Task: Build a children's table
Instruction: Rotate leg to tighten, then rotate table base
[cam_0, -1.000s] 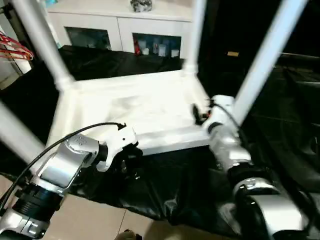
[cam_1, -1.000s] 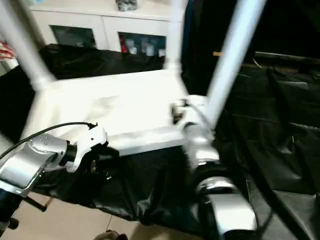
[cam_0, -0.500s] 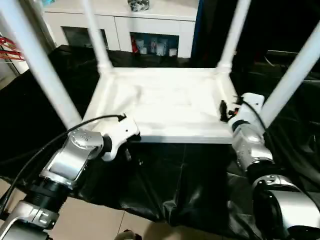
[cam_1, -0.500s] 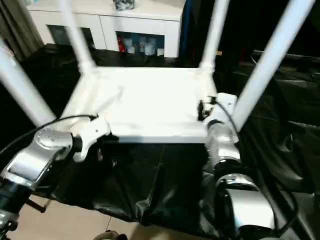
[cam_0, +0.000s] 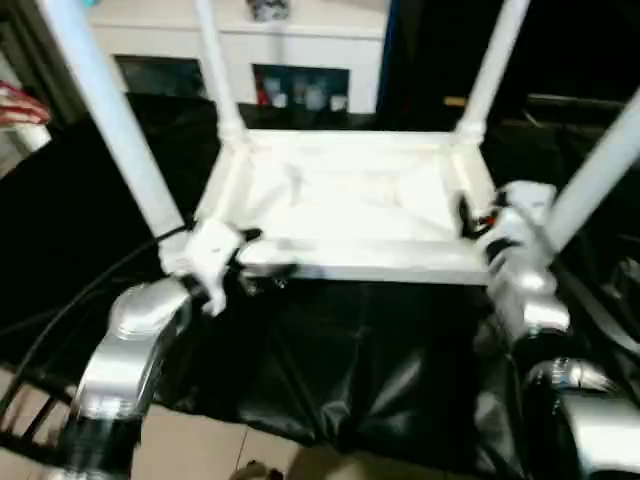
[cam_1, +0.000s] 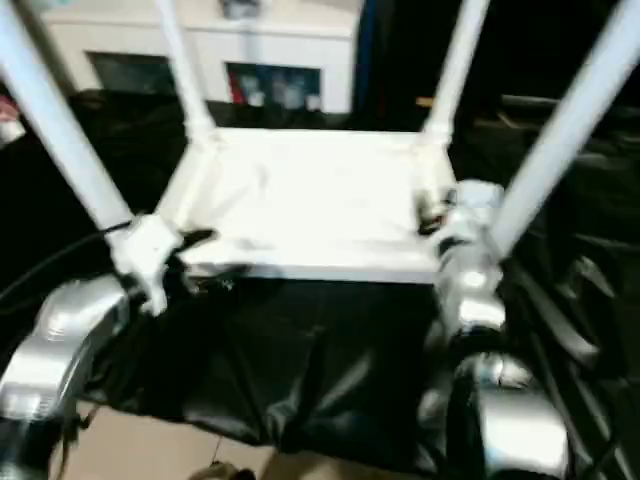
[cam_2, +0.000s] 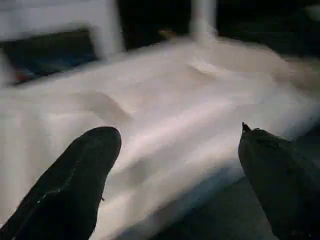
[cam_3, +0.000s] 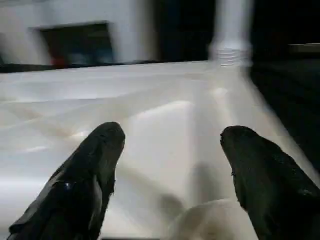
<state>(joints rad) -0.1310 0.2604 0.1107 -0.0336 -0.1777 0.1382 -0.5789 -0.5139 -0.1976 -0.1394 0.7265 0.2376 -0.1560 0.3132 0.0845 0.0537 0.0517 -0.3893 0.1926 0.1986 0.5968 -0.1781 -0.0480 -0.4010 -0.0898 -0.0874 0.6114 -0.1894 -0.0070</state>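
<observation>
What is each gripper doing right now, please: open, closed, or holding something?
Left gripper: open, holding nothing, fingers spread over the near edge of the upside-down table.
Right gripper: open, holding nothing, poised over the table's underside.

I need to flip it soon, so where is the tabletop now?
In the left eye view the tabletop lies upside down on the black sheet, legs up, before the white cabinet.
</observation>
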